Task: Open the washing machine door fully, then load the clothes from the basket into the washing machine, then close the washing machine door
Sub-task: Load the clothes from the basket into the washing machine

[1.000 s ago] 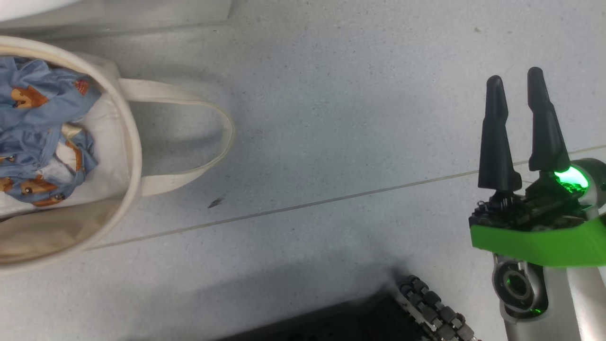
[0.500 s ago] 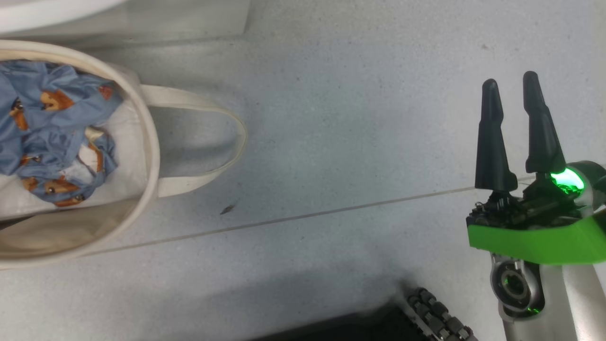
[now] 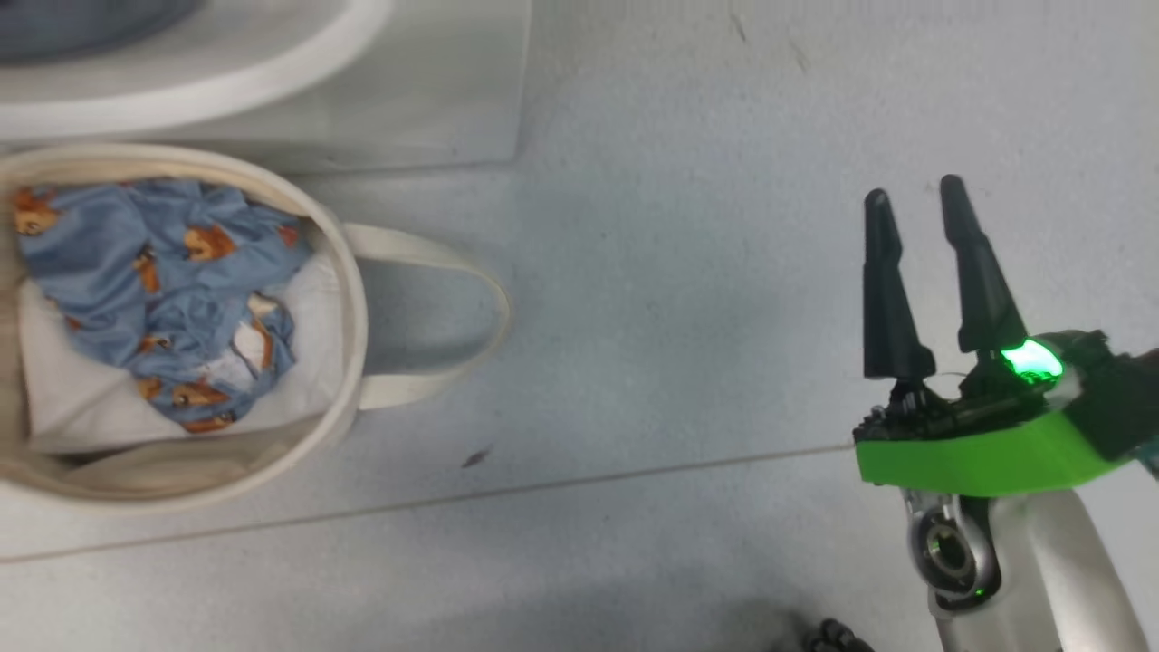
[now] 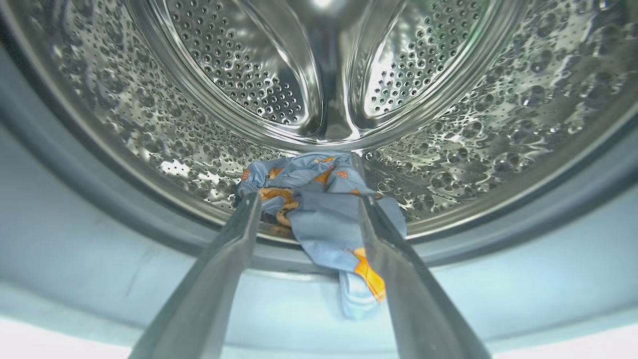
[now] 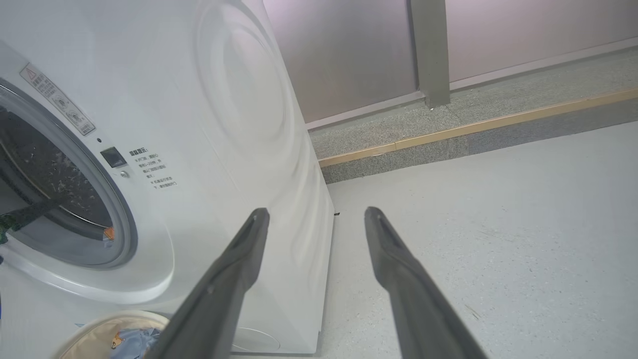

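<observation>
Now left hand [image 4: 310, 198] hangs spread-open at the washing machine drum [image 4: 249, 75], letting the blue garment [image 4: 324, 224] lie free across its lip.

The right gripper [image 5: 315, 212] has its two dark fingers spread apart, aimed at the grey floor [image 5: 498, 224] beside the washing machine [image 5: 234, 149]. The machine stands at left, its round mouth uncovered (steel drum inside). Below it, the basket [image 5: 94, 334] holds blue clothes [image 5: 137, 341].
</observation>
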